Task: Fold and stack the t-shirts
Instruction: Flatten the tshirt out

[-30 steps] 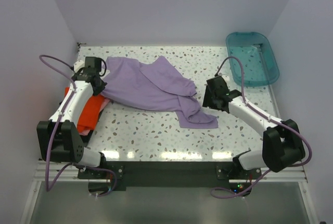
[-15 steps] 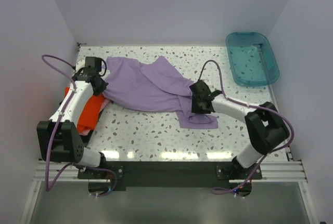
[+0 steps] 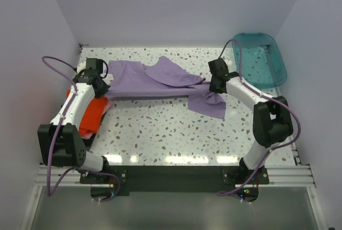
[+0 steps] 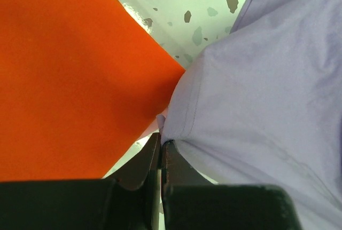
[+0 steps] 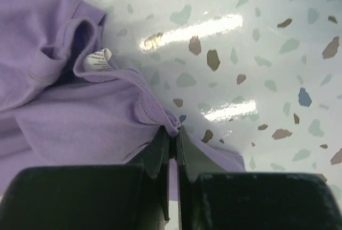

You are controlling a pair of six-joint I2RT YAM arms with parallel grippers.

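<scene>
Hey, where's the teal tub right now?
In the top view, the teal tub sits at the far right corner of the table, just beyond the right gripper, which pinches the lavender shirt.

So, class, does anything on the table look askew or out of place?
Yes: the lavender t-shirt is stretched between the left pincer and right pincer, twisted, its right end crumpled, not flat.
</scene>
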